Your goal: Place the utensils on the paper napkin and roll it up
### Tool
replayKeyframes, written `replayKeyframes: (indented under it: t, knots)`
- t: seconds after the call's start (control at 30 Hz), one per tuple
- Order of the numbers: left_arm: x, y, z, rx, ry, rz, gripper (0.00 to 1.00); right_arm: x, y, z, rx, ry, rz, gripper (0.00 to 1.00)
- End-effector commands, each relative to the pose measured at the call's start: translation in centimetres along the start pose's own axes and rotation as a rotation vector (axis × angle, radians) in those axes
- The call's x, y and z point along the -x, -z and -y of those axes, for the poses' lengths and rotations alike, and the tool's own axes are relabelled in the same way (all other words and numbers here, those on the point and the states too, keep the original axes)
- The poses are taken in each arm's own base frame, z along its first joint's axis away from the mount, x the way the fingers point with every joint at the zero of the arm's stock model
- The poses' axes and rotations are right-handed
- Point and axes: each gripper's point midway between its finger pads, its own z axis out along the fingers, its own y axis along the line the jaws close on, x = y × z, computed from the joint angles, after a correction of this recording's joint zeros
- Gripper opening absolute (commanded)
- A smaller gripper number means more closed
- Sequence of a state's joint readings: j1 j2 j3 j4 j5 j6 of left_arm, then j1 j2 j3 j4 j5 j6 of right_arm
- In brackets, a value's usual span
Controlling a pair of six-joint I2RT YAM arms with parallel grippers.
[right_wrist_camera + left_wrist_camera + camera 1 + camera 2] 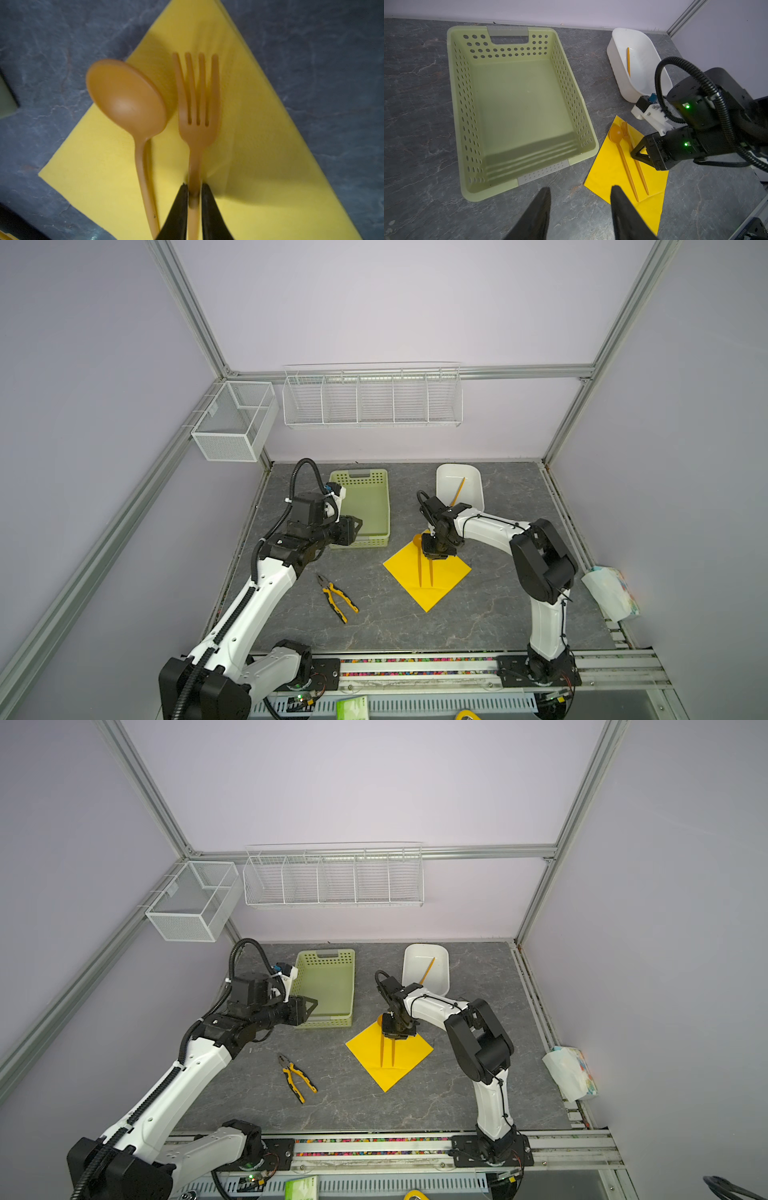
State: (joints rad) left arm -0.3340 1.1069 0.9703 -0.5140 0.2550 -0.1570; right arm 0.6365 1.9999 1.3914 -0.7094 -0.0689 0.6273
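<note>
Tabletop [478, 622] of grey veined stone pattern is pictured from above. A pale green perforated plastic basket [360, 477] is set by the far edge, left of the middle. A white oval plastic tub [471, 489] is set by the same edge to its right, with a thin orange stick-like piece [628, 60] lying inside.

A bright yellow square paper napkin [440, 580] is spread flat near the middle of the tabletop, turned so that one corner points to the far edge. Yellow-and-black-handled pliers [338, 599] are seen lying to its left, toward the near edge.

An orange plastic spoon [126, 97] with a round bowl and an orange plastic fork [197, 133] are laid side by side on the napkin, heads toward its far corner. The spoon's bowl overhangs the paper's edge. The fork's handle is clamped between the fingers of the right gripper [195, 187], which is pointed down at the napkin. The left gripper [580, 189] is held raised by the basket's near end, its fingers spread apart.
</note>
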Motion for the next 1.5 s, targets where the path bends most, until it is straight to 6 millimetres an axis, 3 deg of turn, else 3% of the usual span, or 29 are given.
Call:
replayKeyframes:
  t: [0.0, 1.47]
  knots:
    - [-0.3, 0.3, -0.1, 0.001, 0.007, 0.002, 0.48, -0.2, -0.1, -0.2, -0.003, 0.012, -0.008, 0.16]
    - [-0.2, 0.4, -0.2, 0.010, 0.001, 0.007, 0.48, -0.7, 0.7, -1.6, 0.028, 0.016, -0.003, 0.20]
